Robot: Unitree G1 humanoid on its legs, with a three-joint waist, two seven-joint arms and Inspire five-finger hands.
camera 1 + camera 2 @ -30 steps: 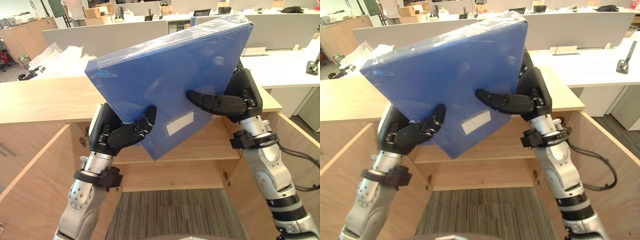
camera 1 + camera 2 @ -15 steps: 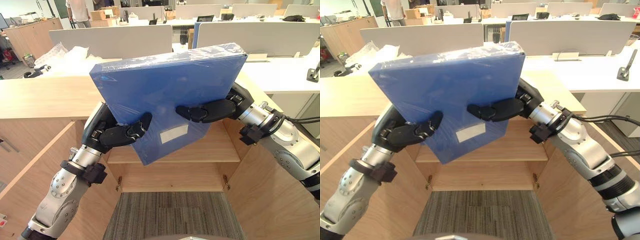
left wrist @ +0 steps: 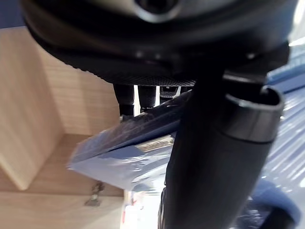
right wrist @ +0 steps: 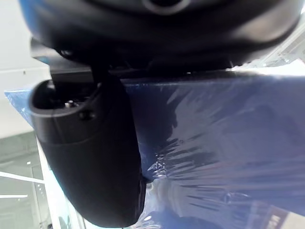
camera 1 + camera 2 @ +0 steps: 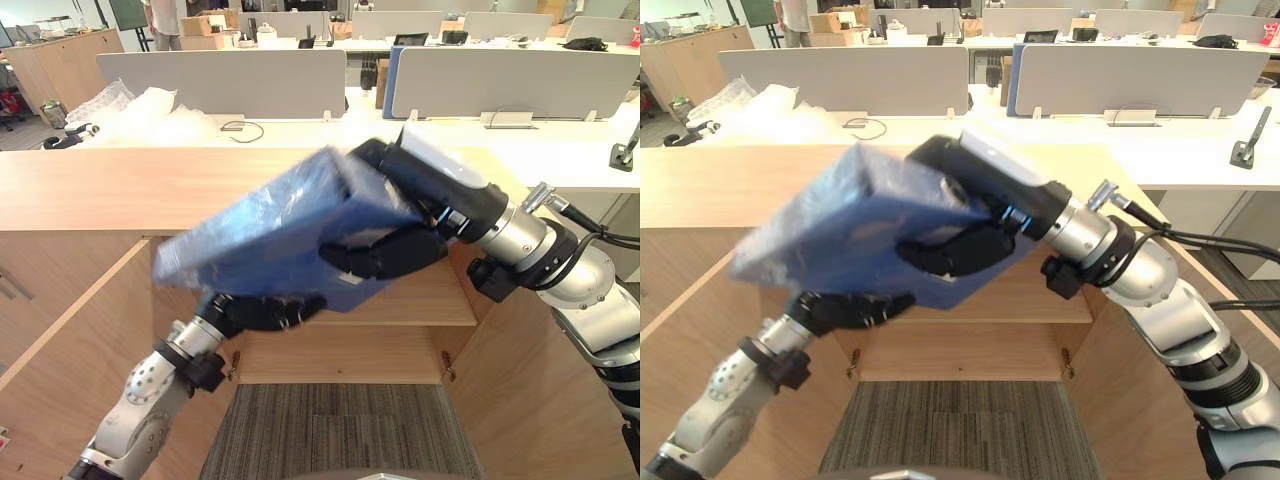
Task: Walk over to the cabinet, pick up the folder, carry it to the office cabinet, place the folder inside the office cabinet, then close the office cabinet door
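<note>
While the wooden cabinet [image 5: 90, 190] stands open before the robot, its two doors [image 5: 60, 350] swung out to either side, a shelf [image 5: 420, 305] shows inside it and grey carpet [image 5: 340, 435] lies in front of it. Beyond its top run white desks [image 5: 560, 150] with grey screens [image 5: 220, 80]. The blue folder [image 5: 270, 235], wrapped in clear film, is held in the air by the right hand, in front of the cabinet's open front and above the shelf. It is tilted, with its left end low, below the front edge of the cabinet's top, and its right end higher, and it is blurred. The right hand [image 5: 400, 250] grips the folder's right end, its fingers curled across the near face and its back lying over the upper edge. The left hand [image 5: 262, 310] is opening and letting go of the folder's lower left edge.
</note>
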